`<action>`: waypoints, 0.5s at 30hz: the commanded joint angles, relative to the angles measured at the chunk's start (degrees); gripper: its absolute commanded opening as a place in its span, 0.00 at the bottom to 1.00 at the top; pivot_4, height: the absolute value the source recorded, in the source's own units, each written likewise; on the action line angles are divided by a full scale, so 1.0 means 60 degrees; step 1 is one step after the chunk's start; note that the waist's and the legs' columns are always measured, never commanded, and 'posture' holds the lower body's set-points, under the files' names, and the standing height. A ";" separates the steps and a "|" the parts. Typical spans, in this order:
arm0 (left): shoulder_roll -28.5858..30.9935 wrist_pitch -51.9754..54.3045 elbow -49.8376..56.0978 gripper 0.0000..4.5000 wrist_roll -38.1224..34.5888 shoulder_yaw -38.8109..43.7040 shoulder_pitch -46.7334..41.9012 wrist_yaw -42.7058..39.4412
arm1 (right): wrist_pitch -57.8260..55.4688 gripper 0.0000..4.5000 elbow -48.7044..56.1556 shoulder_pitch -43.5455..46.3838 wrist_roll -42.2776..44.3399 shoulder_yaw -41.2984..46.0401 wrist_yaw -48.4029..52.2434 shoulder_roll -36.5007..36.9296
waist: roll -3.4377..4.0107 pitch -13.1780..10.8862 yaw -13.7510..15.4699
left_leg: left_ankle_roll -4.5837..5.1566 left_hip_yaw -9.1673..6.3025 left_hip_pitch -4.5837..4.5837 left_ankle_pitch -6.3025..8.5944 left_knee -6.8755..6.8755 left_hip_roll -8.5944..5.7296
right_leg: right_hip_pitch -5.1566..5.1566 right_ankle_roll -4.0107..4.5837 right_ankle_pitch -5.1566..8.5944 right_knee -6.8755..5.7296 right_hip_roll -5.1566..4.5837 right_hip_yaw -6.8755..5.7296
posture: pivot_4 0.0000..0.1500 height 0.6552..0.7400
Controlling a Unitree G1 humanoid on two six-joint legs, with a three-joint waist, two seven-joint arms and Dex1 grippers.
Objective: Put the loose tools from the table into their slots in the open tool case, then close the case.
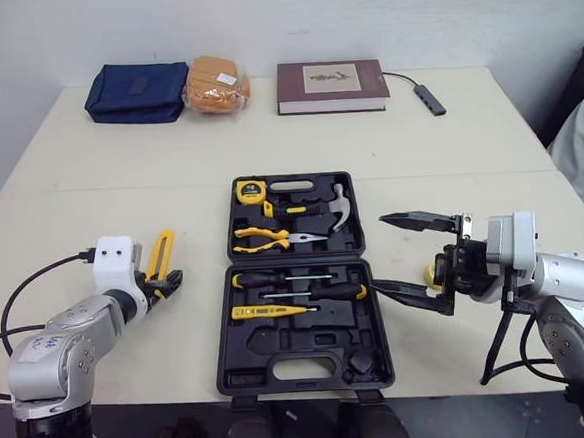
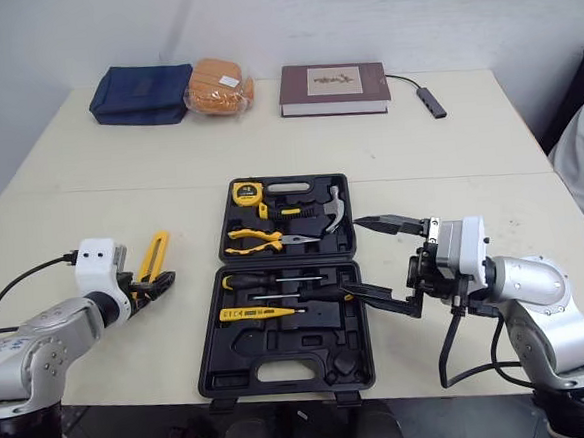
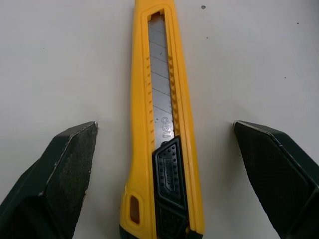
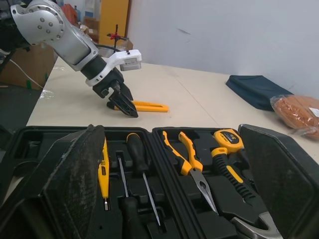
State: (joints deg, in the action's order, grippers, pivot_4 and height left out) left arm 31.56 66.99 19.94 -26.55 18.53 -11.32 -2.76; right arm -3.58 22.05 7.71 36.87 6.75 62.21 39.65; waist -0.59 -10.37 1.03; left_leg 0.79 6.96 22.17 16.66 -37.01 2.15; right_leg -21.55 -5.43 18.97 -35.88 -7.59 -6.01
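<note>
One knife (image 3: 162, 124) lies on the surface (image 1: 418, 160) left of the open case (image 1: 303, 371), between the left gripper's (image 1: 169, 281) released fingers, untouched. Right gripper (image 1: 379, 253) fingers released at the case's right edge. Case holds one tape (image 1: 251, 191), one hammer (image 1: 316, 209), one pliers (image 1: 268, 239), two screwdrivers (image 1: 286, 278), one tester (image 1: 268, 310).

A cream rectangular table (image 1: 447, 148) with a smooth top has a straight seam (image 1: 119, 188) running across its width. A plain white wall (image 1: 358, 14), evenly lit, rises just behind the table's far edge. Beyond the table's left side stand a tall yellow panel (image 4: 113, 17), either a cabinet or a door, and a brown cardboard box (image 4: 25, 64).
</note>
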 commanded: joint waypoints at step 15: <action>0.0000 -0.2648 -0.0308 0.26 0.0575 -0.0350 0.0221 -0.1930 | 0.0104 1.00 0.0287 -0.0220 -0.0370 0.0378 0.0196 0.0305 | 0.0014 0.0008 0.0112 | 0.0002 0.0002 0.0004 0.0002 0.0001 -0.0001 | 0.0000 0.0001 0.0000 0.0010 -0.0005 -0.0004 | 1.00 1.00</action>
State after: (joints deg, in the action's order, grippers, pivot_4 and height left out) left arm 31.53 56.52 17.19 -23.38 17.56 -10.00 -11.02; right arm -3.81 22.52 6.94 34.53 7.24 62.64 40.46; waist -0.50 -10.32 1.70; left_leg 0.82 6.96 22.23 16.68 -37.01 2.14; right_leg -21.55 -5.43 18.97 -35.79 -7.63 -6.05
